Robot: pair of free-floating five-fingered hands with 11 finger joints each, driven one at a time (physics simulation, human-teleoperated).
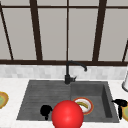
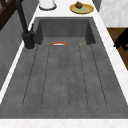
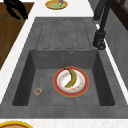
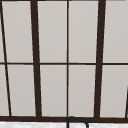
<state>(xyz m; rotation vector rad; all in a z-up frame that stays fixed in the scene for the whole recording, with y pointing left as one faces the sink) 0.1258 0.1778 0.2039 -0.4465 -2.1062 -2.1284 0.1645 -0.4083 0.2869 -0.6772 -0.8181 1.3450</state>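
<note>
Left hand (image 1: 45, 111) hovering lower left over sink (image 1: 37, 95), fingers curled, holding nothing | right hand (image 1: 120, 103) idling lower right, fingers drooping apart | banana (image 3: 71, 78) lying on plate (image 3: 85, 87) | next: judged a reach toward plate.

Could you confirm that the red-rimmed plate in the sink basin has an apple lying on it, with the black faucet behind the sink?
Not quite: the red-rimmed plate in the sink basin carries a banana, not an apple, as the right side view shows. The black faucet does stand behind the sink.
</note>
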